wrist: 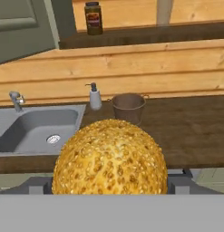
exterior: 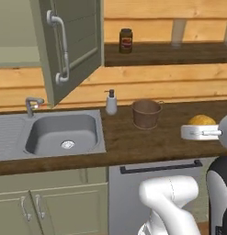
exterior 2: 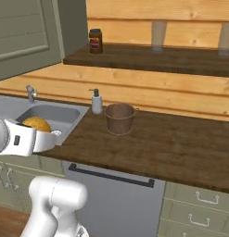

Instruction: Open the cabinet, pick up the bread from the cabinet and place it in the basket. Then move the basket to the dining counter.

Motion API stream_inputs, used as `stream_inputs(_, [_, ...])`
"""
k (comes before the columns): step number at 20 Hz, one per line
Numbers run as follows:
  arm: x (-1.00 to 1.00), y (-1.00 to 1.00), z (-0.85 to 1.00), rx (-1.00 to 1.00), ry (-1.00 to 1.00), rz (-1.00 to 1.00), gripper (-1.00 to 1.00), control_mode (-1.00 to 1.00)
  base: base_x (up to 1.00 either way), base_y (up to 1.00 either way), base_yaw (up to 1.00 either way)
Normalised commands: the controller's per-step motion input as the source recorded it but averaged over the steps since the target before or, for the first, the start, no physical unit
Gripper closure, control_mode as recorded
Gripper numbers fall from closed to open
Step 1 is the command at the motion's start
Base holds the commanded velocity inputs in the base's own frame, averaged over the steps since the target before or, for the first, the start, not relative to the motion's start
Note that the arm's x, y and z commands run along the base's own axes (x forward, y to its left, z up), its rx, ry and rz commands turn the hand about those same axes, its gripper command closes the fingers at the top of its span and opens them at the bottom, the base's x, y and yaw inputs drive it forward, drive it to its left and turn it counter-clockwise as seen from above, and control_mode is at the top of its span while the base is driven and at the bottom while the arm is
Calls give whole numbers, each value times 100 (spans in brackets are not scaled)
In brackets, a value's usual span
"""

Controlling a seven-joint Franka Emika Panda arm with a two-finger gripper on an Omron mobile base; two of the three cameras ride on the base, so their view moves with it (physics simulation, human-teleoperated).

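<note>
Wood-plank walls back a dark countertop (exterior: 133, 142) with a grey sink (exterior: 64, 133) set into it, and the cabinet (exterior: 73, 46) above the sink hangs open, its door swung out toward the room. The bread (wrist: 109, 158) sits between the jaws of the gripper (wrist: 109, 183), which stand spread wide around it; since the bun is about as broad as the gap, it looks held rather than loose. From the right base camera the bun (exterior 2: 36, 124) rides at the end of the arm, over the sink's near edge and well apart from the basket (exterior 2: 119, 118).

By my reading, the cabinet step and the pick are done, and carrying the bread to the basket is in hand. Next, the arm must bring the bun above the basket's open mouth, then lower and release.

Being round, the bun has no clear long axis; its seeded dome faces the hand camera. The basket stands upright, mouth up, beside a soap dispenser (exterior: 111, 103).
</note>
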Motion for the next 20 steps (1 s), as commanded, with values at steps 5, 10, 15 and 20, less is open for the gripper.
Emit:
stream_inputs(5, [0,0,0,0,0,0,100,100,100,-47,15])
stream_inputs(10, [0,0,0,0,0,0,100,100,97,-6,7])
stream_inputs(15, [0,0,0,0,0,0,100,100,100,-20,2])
stream_inputs(20, [0,0,0,0,0,0,100,100,100,-11,-6])
